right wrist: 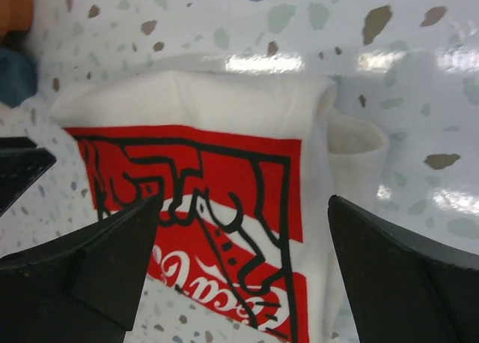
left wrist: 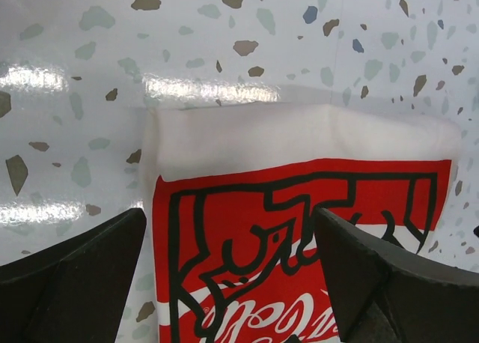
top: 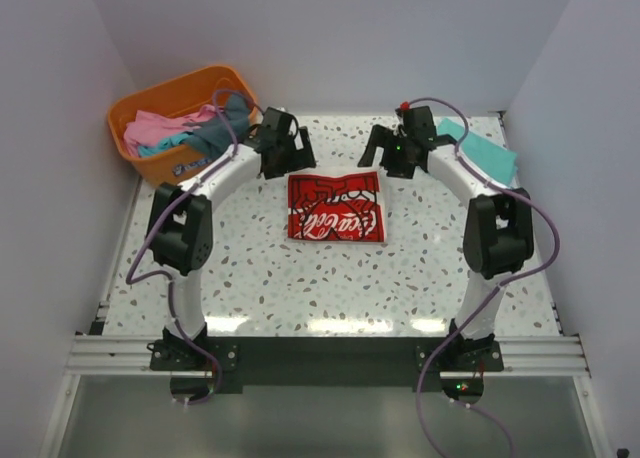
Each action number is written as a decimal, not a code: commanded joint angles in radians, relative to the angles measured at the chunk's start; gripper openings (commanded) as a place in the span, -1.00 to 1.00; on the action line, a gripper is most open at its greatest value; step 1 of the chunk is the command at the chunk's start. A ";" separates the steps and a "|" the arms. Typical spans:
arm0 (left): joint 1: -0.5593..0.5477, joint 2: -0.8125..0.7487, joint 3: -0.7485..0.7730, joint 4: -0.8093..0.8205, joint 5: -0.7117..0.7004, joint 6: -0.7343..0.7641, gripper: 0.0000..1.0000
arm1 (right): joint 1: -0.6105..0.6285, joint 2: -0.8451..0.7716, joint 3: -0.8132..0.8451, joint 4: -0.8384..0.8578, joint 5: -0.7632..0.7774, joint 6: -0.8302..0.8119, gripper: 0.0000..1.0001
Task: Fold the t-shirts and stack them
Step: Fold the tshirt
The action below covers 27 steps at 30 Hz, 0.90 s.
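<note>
The cream-white t-shirt with the red print [top: 336, 206] lies folded into a small rectangle at the table's middle. It partly fills the left wrist view [left wrist: 299, 231] and the right wrist view [right wrist: 224, 201]. My left gripper [top: 287, 156] hovers open and empty over its far left corner. My right gripper [top: 392, 154] hovers open and empty over its far right corner. A folded teal-green t-shirt [top: 482, 150] lies at the far right. Pink [top: 152, 128] and dark grey-blue [top: 222, 128] t-shirts lie bunched in the basket.
The orange plastic basket [top: 130, 108] stands at the far left corner. White walls close in the table on three sides. The speckled tabletop [top: 330, 288] lies between the shirt and the arm bases.
</note>
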 commanded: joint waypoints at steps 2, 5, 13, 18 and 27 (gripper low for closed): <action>0.003 -0.088 -0.055 0.115 0.085 0.034 1.00 | 0.005 -0.137 -0.112 0.180 -0.225 0.054 0.97; 0.001 -0.065 -0.067 0.155 0.117 0.025 1.00 | 0.028 -0.123 -0.137 0.200 -0.244 0.074 0.97; 0.003 0.139 0.043 0.142 0.089 0.057 1.00 | 0.036 0.082 -0.053 0.150 -0.146 0.080 0.97; 0.012 0.249 0.088 0.090 0.072 0.057 1.00 | 0.028 0.161 -0.037 0.125 -0.069 0.062 0.97; 0.017 0.205 0.054 0.092 0.100 0.036 1.00 | 0.018 0.138 -0.005 0.061 -0.058 0.024 0.97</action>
